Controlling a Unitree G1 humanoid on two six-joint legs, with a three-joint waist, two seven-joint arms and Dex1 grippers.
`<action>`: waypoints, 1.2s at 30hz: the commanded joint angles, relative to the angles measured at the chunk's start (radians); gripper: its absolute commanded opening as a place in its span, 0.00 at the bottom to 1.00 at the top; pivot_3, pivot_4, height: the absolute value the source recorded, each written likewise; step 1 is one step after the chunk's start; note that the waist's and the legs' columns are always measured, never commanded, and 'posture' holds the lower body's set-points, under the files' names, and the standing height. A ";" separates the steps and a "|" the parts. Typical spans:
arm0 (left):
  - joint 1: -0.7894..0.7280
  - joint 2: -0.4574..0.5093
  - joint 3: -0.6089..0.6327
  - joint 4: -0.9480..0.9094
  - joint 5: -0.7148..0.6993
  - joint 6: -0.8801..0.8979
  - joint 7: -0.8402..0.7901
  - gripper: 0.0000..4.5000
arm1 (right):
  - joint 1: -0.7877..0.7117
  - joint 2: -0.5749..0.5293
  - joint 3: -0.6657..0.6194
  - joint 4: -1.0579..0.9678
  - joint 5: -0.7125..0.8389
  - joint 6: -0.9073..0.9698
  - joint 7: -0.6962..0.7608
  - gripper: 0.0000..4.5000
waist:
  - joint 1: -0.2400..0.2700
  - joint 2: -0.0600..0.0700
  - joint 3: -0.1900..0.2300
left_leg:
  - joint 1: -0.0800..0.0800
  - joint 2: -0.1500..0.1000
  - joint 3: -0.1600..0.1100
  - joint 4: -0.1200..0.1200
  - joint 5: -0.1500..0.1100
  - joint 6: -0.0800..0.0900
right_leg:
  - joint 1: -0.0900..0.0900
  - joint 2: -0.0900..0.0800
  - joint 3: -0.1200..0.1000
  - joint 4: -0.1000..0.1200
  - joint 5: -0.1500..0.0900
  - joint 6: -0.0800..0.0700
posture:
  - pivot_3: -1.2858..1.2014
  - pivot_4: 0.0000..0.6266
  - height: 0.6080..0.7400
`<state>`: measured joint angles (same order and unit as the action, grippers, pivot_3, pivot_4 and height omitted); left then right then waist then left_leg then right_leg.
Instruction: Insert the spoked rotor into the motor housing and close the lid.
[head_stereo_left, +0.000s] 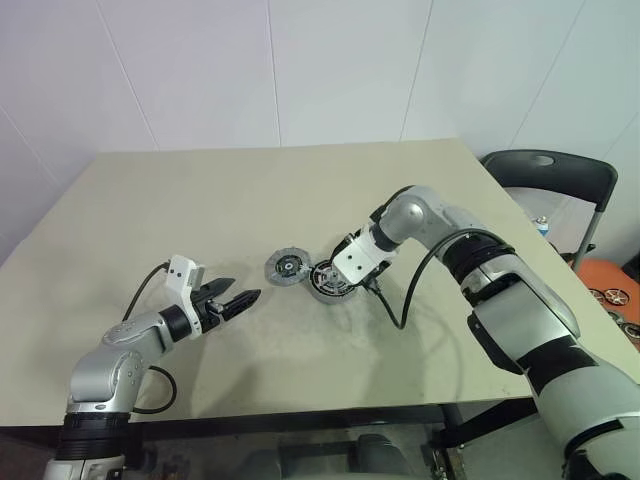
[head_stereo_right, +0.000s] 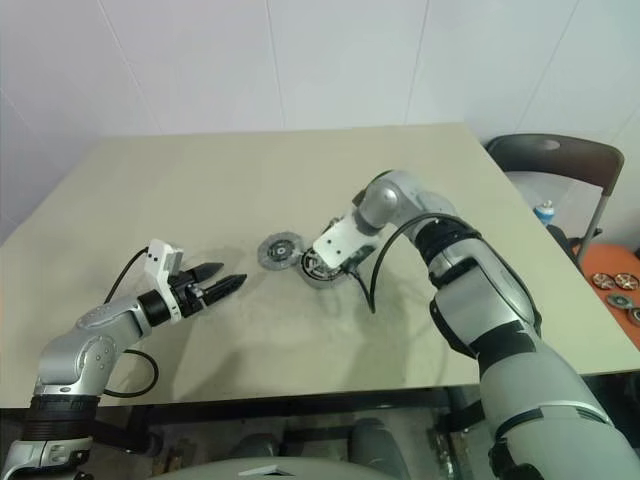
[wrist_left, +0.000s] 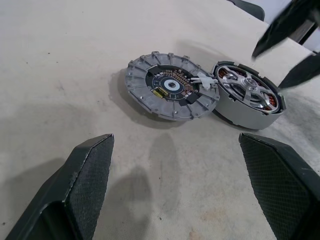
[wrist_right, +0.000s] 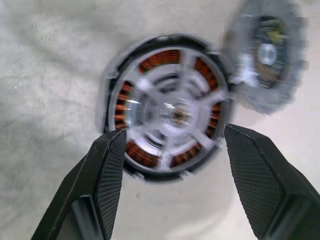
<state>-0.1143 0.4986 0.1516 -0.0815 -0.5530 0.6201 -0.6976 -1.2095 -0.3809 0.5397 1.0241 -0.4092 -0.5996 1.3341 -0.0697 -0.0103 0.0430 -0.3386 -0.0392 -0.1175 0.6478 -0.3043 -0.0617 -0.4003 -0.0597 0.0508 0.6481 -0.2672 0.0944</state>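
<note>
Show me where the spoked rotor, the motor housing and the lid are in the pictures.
spoked rotor (wrist_right: 172, 116), right wrist view, on its central hub.
motor housing (wrist_left: 244, 111), left wrist view, on its grey outer wall.
lid (wrist_left: 170, 86), left wrist view, on its dark centre.

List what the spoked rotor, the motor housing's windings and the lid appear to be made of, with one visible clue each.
Spoked rotor: probably bare metal, silver with bright glints on its spokes.
Windings of the motor housing: likely copper wire, orange-brown and finely ribbed between the spokes.
Lid: looks like matte grey cast metal, perhaps plastic, with a segmented rim; its upturned face carries a dark circuit board.
</note>
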 joint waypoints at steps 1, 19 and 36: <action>-0.015 0.005 0.016 -0.027 -0.005 -0.012 -0.002 0.95 | -0.081 0.025 -0.142 -0.088 0.190 0.213 0.127 0.72 | -0.001 0.000 0.000 | 0.000 0.000 0.000 0.000 0.000 0.000 | 0.000 0.000 0.000 0.000 0.000 0.000 | 0.52 0.00 1.00; -0.068 0.064 0.002 -0.052 -0.035 0.041 -0.089 0.95 | -0.017 -0.088 0.030 -0.086 -0.045 -0.163 -0.052 0.72 | -0.002 0.001 0.001 | 0.000 0.001 0.002 0.000 0.000 0.000 | -0.001 0.001 0.001 0.000 0.000 0.000 | 0.52 0.00 1.00; -0.010 0.028 0.004 -0.094 -0.029 0.024 -0.042 0.95 | -0.061 -0.073 0.159 0.086 -0.249 -0.325 -0.239 0.72 | 0.000 0.001 0.001 | 0.000 0.000 0.001 0.000 0.000 0.000 | -0.001 0.001 0.001 0.000 0.000 0.000 | 0.52 0.00 1.00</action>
<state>-0.1175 0.5268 0.1459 -0.1388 -0.5798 0.6623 -0.7441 -1.2323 -0.4540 0.6934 1.1047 -0.6417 -0.9111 1.1229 -0.0698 -0.0091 0.0438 -0.3391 -0.0388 -0.1162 0.6476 -0.3044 -0.0616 -0.4014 -0.0591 0.0517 0.6478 -0.2673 0.0943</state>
